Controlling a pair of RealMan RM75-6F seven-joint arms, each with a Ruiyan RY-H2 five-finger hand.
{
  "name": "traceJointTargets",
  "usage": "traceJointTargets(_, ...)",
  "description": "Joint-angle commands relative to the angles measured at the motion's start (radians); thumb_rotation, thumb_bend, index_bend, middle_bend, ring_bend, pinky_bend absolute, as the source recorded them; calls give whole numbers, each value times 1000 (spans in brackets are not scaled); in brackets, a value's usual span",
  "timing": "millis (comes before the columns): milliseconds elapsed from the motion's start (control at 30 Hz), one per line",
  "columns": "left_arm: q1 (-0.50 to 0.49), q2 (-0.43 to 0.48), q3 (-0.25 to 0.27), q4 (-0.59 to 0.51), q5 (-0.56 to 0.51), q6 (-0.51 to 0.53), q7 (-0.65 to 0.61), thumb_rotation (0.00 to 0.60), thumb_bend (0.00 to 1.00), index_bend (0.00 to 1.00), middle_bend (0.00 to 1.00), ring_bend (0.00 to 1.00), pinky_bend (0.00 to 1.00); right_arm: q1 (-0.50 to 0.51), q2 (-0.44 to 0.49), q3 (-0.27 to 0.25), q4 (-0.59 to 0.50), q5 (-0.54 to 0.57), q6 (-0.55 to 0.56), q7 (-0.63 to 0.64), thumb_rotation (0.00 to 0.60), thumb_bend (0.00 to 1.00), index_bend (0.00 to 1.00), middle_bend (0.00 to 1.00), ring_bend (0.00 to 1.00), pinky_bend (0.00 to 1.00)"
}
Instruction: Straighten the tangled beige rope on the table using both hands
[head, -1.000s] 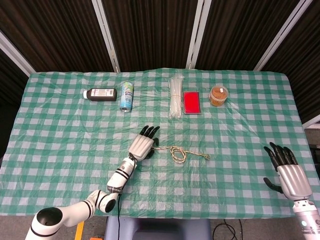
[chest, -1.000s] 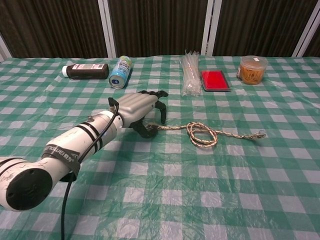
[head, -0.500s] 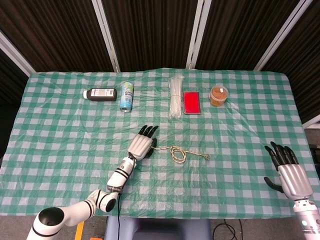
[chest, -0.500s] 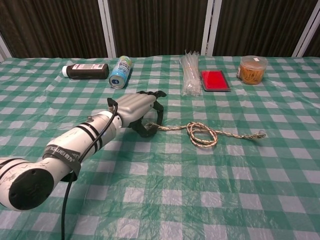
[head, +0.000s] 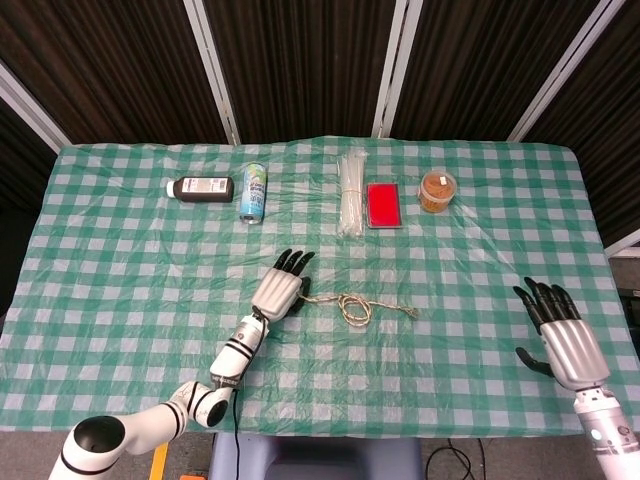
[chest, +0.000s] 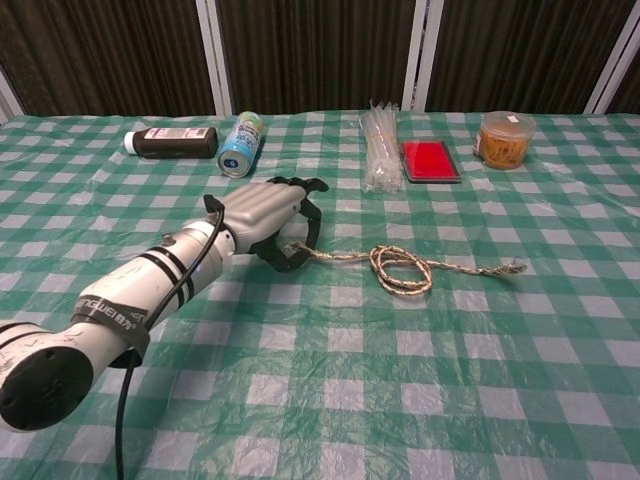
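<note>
The beige rope lies mid-table with a small tangled loop near its middle and a frayed right end. My left hand is at the rope's left end. In the chest view this left hand pinches that end between thumb and curled fingers, low over the cloth. My right hand hovers near the table's right front edge with fingers spread and nothing in it, far from the rope. It does not show in the chest view.
Along the back of the checked tablecloth lie a dark bottle, a blue spray can, a bundle of white cable ties, a red box and an orange jar.
My left hand has drawn slightly left, pulling the rope with it, so the frayed right end slid left. My right hand has moved a little inward over the table edge.
</note>
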Motion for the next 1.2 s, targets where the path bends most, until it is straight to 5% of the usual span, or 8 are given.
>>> traceJointTargets(33, 24, 26, 16, -43, 5, 21, 7, 600, 570, 617, 44, 0, 18, 62, -23, 34, -4, -5, -55, -37, 600, 323, 191, 0, 0, 0)
traceJointTargets(233, 58, 72, 28, -133, -3, 43, 45, 600, 565, 622, 45, 0, 18, 175, -77, 57, 7, -29, -171, -83, 600, 323, 303, 0, 0, 0)
traceJointTargets(667, 88, 112, 23, -227, -41, 64, 131, 600, 563, 621, 46, 0, 18, 384, -279, 148, 95, 145, -415, -338, 600, 337, 414, 0, 0, 0)
traceJointTargets(1200, 94, 134, 21, -235, -51, 62, 131, 600, 563, 621, 46, 0, 18, 474, -432, 161, 233, 289, -470, -483, 600, 358, 482, 0, 0, 0)
